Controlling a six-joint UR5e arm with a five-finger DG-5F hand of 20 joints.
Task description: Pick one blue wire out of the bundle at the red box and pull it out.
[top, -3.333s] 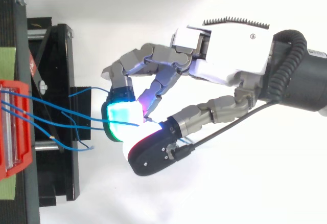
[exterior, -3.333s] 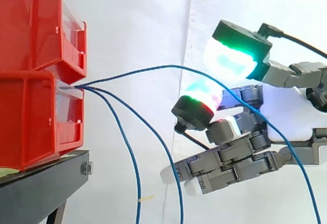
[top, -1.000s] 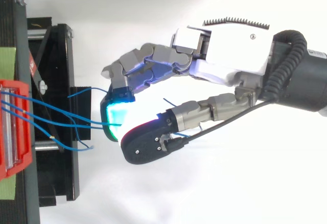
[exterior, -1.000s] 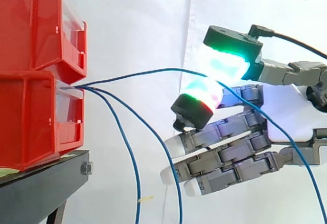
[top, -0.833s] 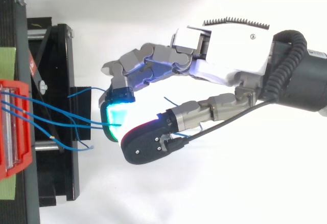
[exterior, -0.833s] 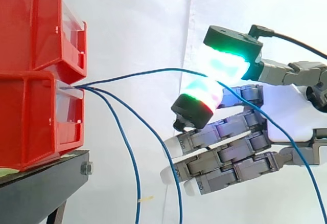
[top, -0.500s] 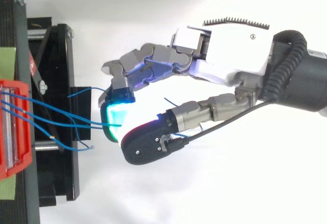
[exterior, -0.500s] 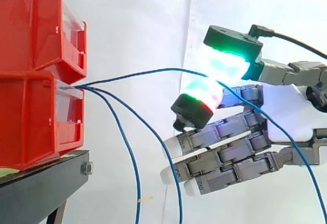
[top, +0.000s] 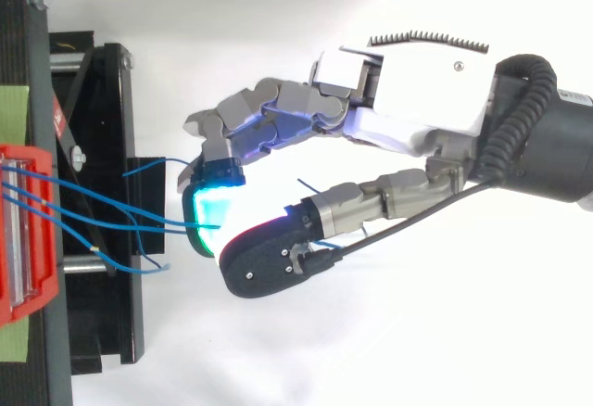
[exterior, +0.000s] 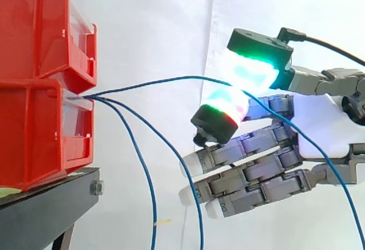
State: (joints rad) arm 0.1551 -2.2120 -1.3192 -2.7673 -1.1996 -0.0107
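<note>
White curtain [exterior: 154, 27] at the back, and in the side view the lower red bin [exterior: 40, 124] sits on the black stand [exterior: 45, 210] with the bundle spilling from its front. The chosen blue wire [exterior: 171, 79] arcs away from the bin and runs in between two glowing pads [exterior: 251, 70] of the hand [exterior: 319, 130]. Since three seconds ago the upper pad has tipped down onto it and a curled finger below has straightened, but nothing has moved in the last second. As best I can judge, that is a narrow pinch, set and waiting. The wire's root is still at the bin, so the pull has yet to start. Two other blue wires [exterior: 145, 181] hang loose.

From the top, the hand [top: 417, 82] reaches toward the stand [top: 102, 146], and the wire [top: 157, 224] leads from the bin [top: 28, 230] straight to the green pad.

No writing is legible anywhere.
</note>
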